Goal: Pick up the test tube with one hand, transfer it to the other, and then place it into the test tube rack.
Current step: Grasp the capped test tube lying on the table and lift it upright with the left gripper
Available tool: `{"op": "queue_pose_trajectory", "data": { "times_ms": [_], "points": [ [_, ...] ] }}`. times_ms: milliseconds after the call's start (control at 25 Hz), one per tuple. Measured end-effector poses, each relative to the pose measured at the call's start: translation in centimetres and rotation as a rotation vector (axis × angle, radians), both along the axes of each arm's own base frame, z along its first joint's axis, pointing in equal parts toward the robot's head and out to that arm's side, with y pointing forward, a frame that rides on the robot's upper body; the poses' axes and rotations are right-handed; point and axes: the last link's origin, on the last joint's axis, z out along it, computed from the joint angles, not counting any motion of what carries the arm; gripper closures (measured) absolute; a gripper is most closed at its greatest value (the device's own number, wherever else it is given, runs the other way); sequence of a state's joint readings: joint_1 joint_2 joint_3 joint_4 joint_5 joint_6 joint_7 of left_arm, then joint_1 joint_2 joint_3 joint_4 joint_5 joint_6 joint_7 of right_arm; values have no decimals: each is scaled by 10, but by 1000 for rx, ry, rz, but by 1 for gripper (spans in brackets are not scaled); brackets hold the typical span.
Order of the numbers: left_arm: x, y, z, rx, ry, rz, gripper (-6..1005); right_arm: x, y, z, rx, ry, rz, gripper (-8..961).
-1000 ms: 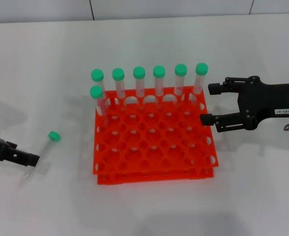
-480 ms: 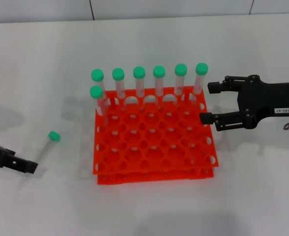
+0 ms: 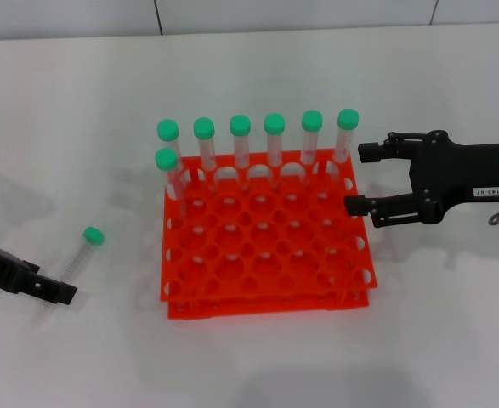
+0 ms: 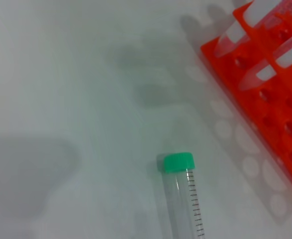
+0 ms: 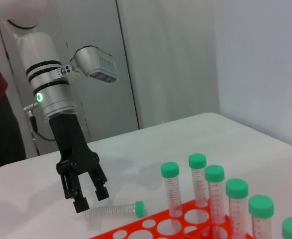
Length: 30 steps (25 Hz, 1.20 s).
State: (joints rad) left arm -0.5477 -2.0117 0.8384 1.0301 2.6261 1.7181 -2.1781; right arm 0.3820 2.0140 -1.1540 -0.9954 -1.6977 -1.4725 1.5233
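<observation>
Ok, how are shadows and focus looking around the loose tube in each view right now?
Head view: soft grey shadows left of the test tube and beside the left hand; all sharp. Left wrist view: the tube is crisp enough to read its graduation marks, while the test tube rack is blurred and throws a hole-patterned shadow. Right wrist view: the tube is clear, faint shadow beneath.

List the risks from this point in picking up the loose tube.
1. The test tube lies flat on the table, and the left end effector, open, hovers at its bottom end rather than its middle; a pinch there could roll or flick it away.
2. A grip at the tip leaves the capped end unsupported for the handover to the right end effector, open beside the test tube rack.
</observation>
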Motion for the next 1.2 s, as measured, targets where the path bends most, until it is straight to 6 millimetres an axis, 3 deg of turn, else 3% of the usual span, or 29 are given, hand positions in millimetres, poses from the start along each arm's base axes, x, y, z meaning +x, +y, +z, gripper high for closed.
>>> {"op": "queue_pose_trajectory", "data": {
  "times_ms": [1200],
  "points": [
    [-1, 0, -6, -42, 23, -5, 318, 2, -2, -3, -7, 9, -1, 149]
  ]
}}
